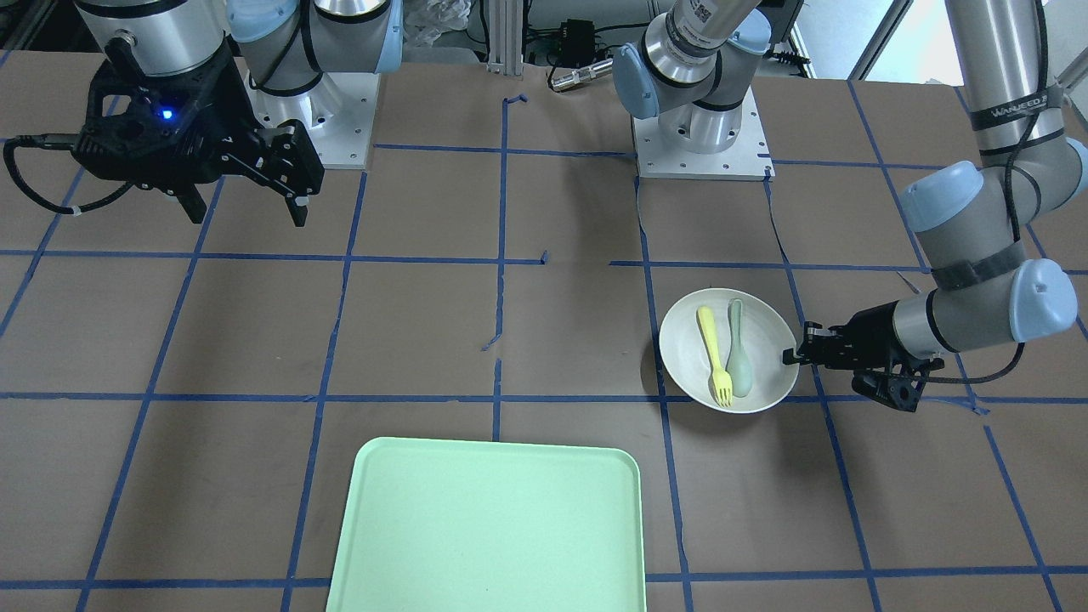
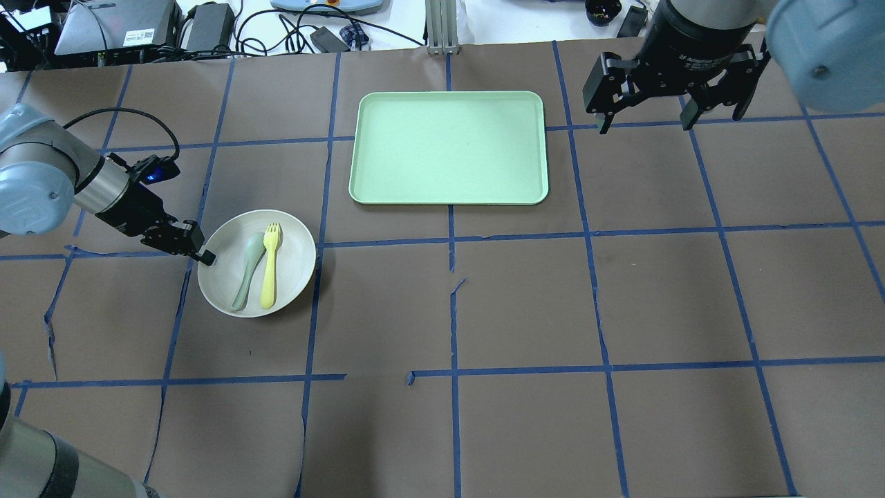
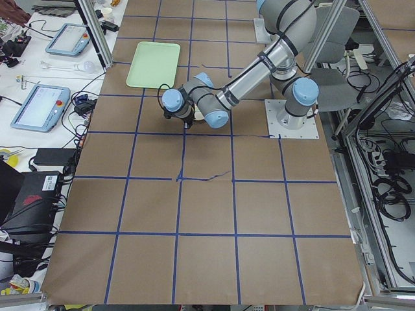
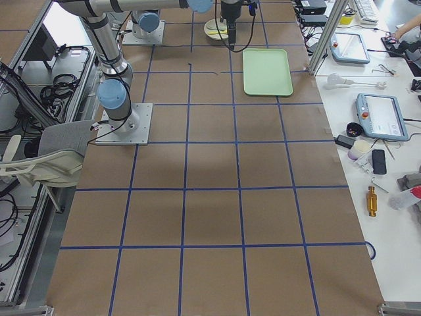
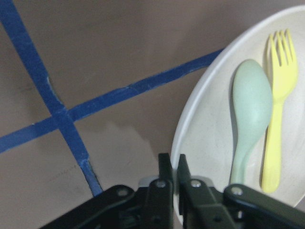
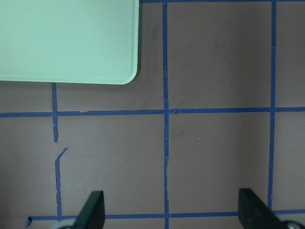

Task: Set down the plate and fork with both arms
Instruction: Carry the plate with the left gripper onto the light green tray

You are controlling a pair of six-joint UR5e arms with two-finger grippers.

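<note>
Left arm's fingers (image 5: 165,172) are pinching the plate (image 2: 294,238); right arm's fingers (image 6: 92,212) are hovering, spread wide.
The off-white plate is held just above the brown counter (image 2: 657,290) on the robot's left, well apart from the light-green tray (image 2: 449,149), and the fingers are pressing on its rim on the side facing away from the tray. The yellow fork (image 2: 269,266) is lying inside the plate, touching the grey-green spoon (image 2: 249,266) beside it. The right arm's fingers are hanging above the counter near the tray's corner, holding nothing.

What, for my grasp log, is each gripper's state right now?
Left gripper: shut on the rim of the round off-white plastic plate.
Right gripper: open, holding nothing.
</note>
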